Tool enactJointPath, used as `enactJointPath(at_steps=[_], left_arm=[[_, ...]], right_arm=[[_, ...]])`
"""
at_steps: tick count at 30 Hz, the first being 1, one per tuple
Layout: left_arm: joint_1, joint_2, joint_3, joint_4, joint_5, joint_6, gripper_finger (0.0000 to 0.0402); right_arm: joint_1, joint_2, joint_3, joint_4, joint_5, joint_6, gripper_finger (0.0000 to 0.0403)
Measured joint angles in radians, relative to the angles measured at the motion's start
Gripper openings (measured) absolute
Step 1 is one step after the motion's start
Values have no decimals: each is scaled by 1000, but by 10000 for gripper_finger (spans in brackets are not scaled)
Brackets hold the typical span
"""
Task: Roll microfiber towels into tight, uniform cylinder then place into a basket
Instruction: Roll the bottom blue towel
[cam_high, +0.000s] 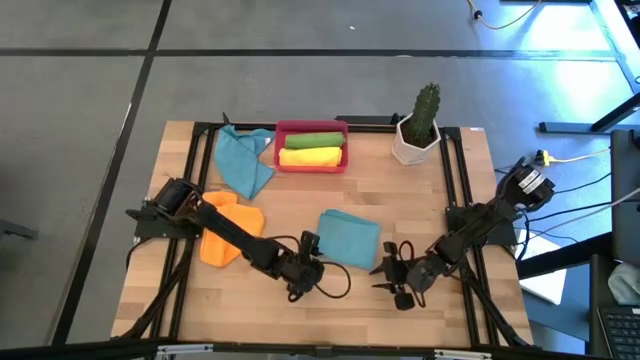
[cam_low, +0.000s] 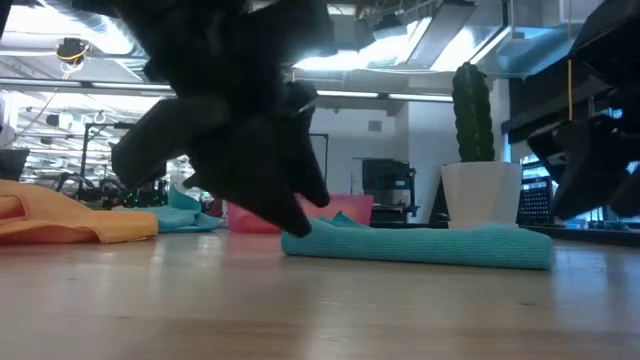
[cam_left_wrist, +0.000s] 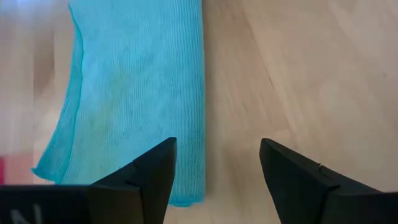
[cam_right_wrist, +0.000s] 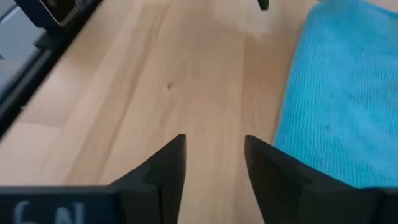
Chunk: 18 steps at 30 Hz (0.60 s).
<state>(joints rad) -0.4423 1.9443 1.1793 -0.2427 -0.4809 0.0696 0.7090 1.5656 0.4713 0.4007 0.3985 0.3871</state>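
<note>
Your left gripper (cam_left_wrist: 214, 180) sits low with its jaws spread and empty, the folded teal towel (cam_high: 349, 238) lying flat just beside one finger. Your right gripper (cam_right_wrist: 214, 168) also stands open over bare table (cam_high: 330, 325), with that towel at its side. No writing is fully readable. Rolled green and yellow towels (cam_high: 312, 149) fill the red basket (cam_high: 281, 128).

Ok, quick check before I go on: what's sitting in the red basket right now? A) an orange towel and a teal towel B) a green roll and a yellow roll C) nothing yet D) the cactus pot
B: the high view shows the red basket holding a green roll and a yellow roll side by side.
</note>
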Motion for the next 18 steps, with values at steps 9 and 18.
enactJointPath(at_steps=[9, 18], left_arm=[[1, 16, 0, -66, -54, 46, 220], [2, 57, 1, -52, -121, 182, 218]], right_arm=[[5, 18, 0, 0, 30, -51, 212], [7, 18, 0, 0, 61, -57, 213]])
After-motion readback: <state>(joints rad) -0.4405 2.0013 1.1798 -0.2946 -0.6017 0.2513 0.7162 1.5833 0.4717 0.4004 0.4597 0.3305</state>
